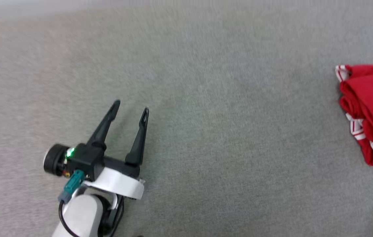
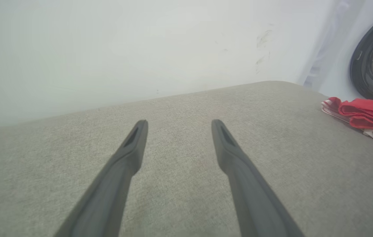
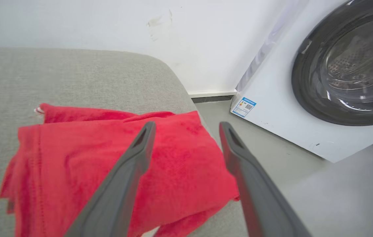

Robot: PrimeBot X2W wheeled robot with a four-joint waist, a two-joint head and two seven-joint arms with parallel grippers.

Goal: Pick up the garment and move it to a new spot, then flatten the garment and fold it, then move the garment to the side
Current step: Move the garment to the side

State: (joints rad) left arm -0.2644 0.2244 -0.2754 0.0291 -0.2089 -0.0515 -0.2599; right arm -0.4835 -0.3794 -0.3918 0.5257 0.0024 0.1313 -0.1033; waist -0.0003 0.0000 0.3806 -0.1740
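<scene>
Right end effector (image 3: 187, 126): fingers wide, nothing held, poised just over the garment (image 3: 91, 158).
Left end effector (image 1: 131, 106): fingers wide, empty, above bare grey surface (image 1: 206, 82).
Garment bearing: 3 o'clock from my left, well apart; under my right, spreading toward 8 o'clock in that wrist view.
Long axis: 12 to 6 in the head view, along the surface's right edge.
Nearer arm: right, by far.
Washing machine (image 3: 344, 65): 2 o'clock past the surface. I cannot tell its contents through the dark door.
</scene>
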